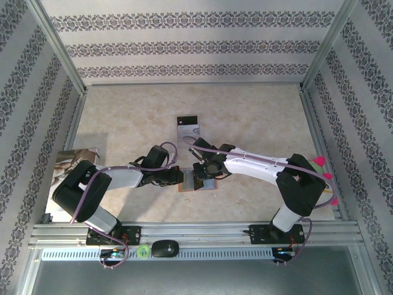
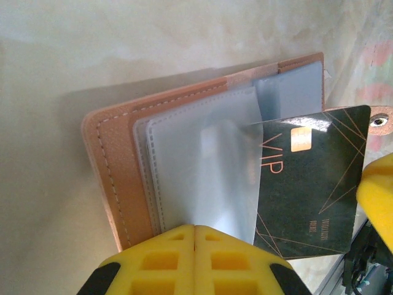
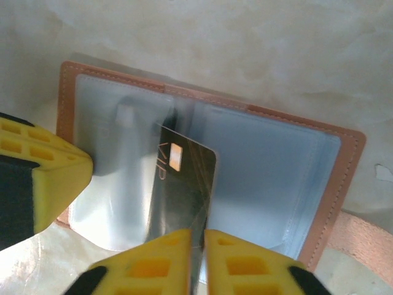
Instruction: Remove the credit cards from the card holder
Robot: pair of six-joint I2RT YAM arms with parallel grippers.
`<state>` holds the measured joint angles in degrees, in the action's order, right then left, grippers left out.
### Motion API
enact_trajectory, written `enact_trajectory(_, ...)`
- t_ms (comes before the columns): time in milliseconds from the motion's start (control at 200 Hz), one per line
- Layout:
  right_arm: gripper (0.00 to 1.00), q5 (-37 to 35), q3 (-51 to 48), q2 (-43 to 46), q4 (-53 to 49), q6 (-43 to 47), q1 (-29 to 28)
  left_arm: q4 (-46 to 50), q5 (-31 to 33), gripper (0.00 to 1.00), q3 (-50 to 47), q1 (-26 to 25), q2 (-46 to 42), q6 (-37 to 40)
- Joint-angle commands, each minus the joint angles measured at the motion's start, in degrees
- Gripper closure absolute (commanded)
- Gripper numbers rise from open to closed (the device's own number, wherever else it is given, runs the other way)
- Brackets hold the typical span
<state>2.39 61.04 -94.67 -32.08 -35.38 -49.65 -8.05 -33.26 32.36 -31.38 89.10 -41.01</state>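
Observation:
The tan leather card holder lies open on the table, its blue-grey plastic sleeves facing up. My left gripper is shut, its tips pressed on the near edge of a sleeve; its yellow fingers sit on the holder's left half. A black credit card marked VIP with a gold chip stands tilted over the holder's middle, pulled most of the way out. My right gripper has the card's near edge between its jaws, which stand only a narrow slit apart. From above, both grippers meet over the holder.
A silvery clear case with a black end lies farther back on the table. A printed sheet lies at the left edge. Pink tags sit by the right arm. The metal rail runs along the near edge.

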Motion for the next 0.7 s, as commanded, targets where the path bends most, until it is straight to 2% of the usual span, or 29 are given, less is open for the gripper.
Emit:
enact_trajectory(0, 0.78, 2.60, 0.21, -0.87, 2.40, 0.83, -0.43, -0.20, -0.21, 1.00, -0.93, 0.61, 1.36, 0.48)
enact_trajectory(290, 0.69, 5.60, -1.96, -1.95, 5.80, -0.96, 0.94, -1.19, -0.72, 1.00, -1.15, 0.64, 2.58, 0.12)
enact_trajectory(615, 0.73, 10.58, -4.59, -1.56, 10.50, -2.41, 2.88, -1.32, -1.11, 1.00, -0.63, 0.69, 3.65, 0.25)
enact_trajectory(695, 0.80, 9.87, -4.70, -1.86, 9.93, -2.11, 2.99, -1.27, -1.13, 1.00, -0.62, 0.66, 3.65, 0.19)
